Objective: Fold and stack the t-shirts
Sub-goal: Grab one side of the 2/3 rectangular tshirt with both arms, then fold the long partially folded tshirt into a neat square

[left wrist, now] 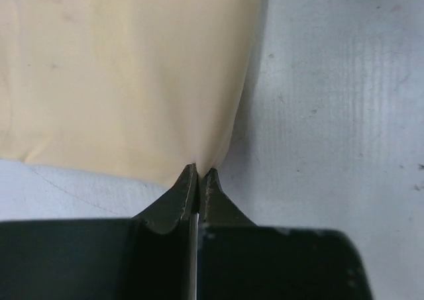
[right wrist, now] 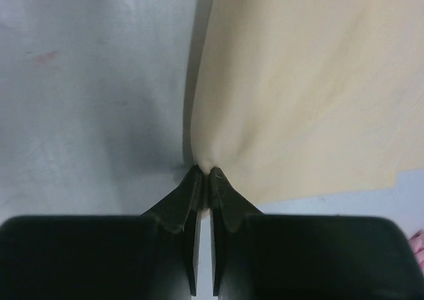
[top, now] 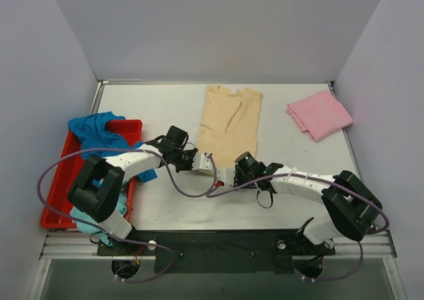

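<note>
At the left edge a red tray [top: 56,187] holds a bright blue t-shirt [top: 98,131] spilling over its far rim, and a light teal t-shirt [top: 85,219] at its near end. In the middle of the worktop [top: 159,108] the pale beige t-shirt [top: 228,118] lies flat, collar farthest away. From above, the arms crowd over its near hem. Only the wrist views show the left claw [left wrist: 199,174] and right claw [right wrist: 204,172] each pinched together on that cloth. The pink t-shirt [top: 319,113] lies folded at far right, well apart.
</note>
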You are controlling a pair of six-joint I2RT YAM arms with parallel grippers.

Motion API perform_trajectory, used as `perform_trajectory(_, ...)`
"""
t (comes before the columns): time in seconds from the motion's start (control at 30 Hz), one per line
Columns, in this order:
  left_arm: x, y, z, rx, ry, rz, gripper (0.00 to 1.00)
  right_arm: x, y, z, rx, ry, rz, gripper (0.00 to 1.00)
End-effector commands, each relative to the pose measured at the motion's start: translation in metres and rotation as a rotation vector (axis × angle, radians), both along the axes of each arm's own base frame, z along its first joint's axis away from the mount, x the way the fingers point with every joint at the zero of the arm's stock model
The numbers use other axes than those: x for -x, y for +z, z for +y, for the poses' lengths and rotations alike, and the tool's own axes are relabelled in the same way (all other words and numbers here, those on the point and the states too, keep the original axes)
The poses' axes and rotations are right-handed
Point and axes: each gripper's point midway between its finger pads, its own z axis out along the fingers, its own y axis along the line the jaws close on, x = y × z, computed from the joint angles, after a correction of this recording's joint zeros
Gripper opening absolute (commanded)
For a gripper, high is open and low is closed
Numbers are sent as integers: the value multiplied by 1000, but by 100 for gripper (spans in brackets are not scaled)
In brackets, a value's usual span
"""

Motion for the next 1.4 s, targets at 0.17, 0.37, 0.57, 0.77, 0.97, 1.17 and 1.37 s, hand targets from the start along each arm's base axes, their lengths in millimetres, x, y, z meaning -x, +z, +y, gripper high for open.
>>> perform_trajectory(0.17, 87, 49, 25, -1, -8, 218, 0, 109, 34, -12, 37, 90, 291, 0)
perform_trajectory(0.37, 175, 79, 49, -51, -99, 386, 0, 166, 77, 2, -67, 154, 432, 0)
perform_trajectory(0.57, 205, 122, 56, -28, -117, 456, 0, 199, 128, 16, -259, 200, 535, 0)
perform_trajectory(0.77, 161, 151, 35, 63, 27, 382, 0, 159, 153, 24, -393, 132, 437, 0)
perform_trajectory(0.97, 62, 174, 26, 210, 284, 295, 0, 69, 159, 18, -586, -135, 444, 0)
perform_trajectory(1.17, -2, 185, 4, 251, 312, 247, 0, -3, 145, 2, -681, -334, 463, 0)
perform_trajectory(1.37, -83, 181, -1, 294, 449, 216, 0, -56, 124, -9, -681, -455, 512, 0)
